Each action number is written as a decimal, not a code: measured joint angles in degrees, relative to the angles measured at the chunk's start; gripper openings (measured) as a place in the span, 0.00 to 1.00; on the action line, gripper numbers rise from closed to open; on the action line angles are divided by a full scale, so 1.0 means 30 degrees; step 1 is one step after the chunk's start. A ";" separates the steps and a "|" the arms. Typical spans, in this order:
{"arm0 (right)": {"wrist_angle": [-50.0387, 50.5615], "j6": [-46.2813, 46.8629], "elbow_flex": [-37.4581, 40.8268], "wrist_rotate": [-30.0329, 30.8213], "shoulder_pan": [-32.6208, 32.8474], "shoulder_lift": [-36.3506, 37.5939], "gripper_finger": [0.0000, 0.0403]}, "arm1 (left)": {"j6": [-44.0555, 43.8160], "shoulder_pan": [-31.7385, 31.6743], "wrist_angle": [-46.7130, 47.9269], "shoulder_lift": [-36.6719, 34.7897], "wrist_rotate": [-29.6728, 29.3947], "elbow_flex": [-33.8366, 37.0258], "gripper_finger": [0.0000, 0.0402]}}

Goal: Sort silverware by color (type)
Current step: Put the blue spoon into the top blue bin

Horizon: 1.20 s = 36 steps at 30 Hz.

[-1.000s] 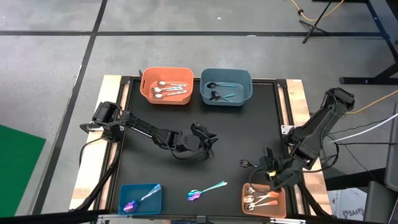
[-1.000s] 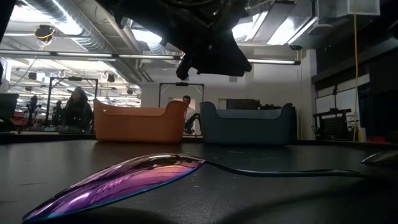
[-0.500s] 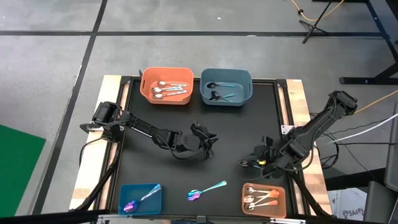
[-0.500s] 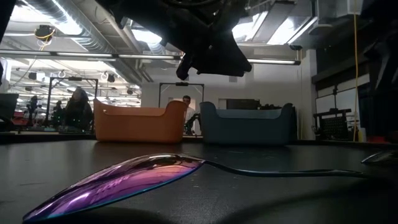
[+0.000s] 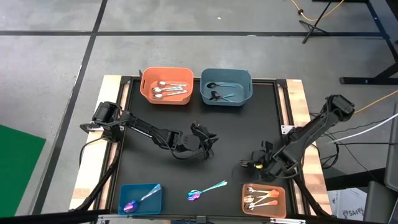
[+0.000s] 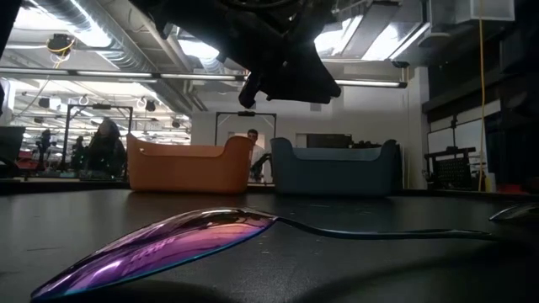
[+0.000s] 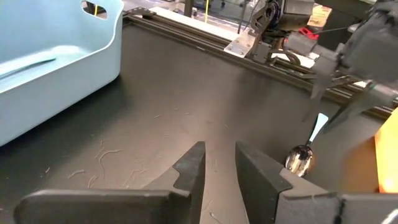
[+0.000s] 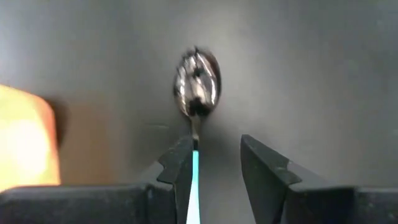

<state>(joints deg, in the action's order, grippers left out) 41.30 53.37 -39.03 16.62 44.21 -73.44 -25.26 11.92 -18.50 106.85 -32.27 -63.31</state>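
Beside the small orange bin (image 5: 264, 198), the right gripper (image 5: 257, 163) hangs with parted, empty fingers over a dark-bowled, teal-handled spoon (image 8: 197, 83) on the black mat, seemingly lining up to descend and pinch.

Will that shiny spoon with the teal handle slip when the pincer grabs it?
Maybe. The spoon looks glossy and thin, so it could slide or spin on the smooth table. It lies flat, so rolling seems unlikely. Probably stiff and light.
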 joint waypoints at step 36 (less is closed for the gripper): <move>-0.6411 0.1103 0.3900 -0.0898 0.0022 -0.0234 0.30 | -0.0004 -0.0001 0.0007 0.0000 0.0000 0.0000 0.21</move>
<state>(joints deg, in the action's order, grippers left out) 22.06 56.68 -27.33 13.93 44.27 -74.14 -25.27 11.92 -18.48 106.85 -32.27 -63.31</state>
